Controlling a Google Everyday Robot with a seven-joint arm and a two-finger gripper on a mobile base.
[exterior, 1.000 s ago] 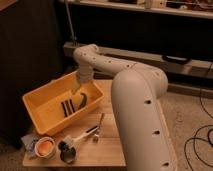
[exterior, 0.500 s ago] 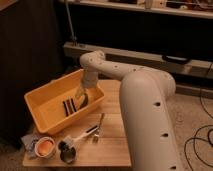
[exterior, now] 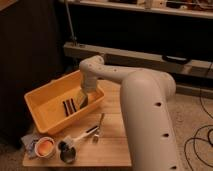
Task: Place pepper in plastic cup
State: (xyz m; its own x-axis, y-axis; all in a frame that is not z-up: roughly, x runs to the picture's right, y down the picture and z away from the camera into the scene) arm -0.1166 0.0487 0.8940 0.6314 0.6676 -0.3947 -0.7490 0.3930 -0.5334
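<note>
One end effector [exterior: 81,98] hangs low inside the yellow bin [exterior: 42,96], near the bin's right wall, with its jaws spread wide; a pale, yellowish shape sits right at its tip, and I cannot tell whether that is part of it or something lying in the bin. Just to its left, three dark sticks [exterior: 69,106] lie side by side on the bin floor, close to the end effector; whether they touch it I cannot tell. The pepper cannot be made out anywhere, and the plastic cup cannot be picked out with any certainty either. Above the end effector the wrist rises almost straight up to a rounded joint over the bin's far right rim. From there the arm [exterior: 146,107] bends sharply, runs right and toward the camera, and thickens into a broad white link that fills the lower right of the view. The bin sits at an angle on the left part of the wooden bench [exterior: 114,148]. In front of it, near the bench's front edge, stand a white cup [exterior: 45,147] with an orange inside and, just to its right, a dark metal cup [exterior: 68,153]. A fork [exterior: 98,128] lies nearer the arm, with a white-handled utensil [exterior: 81,135] between it and the metal cup.
</note>
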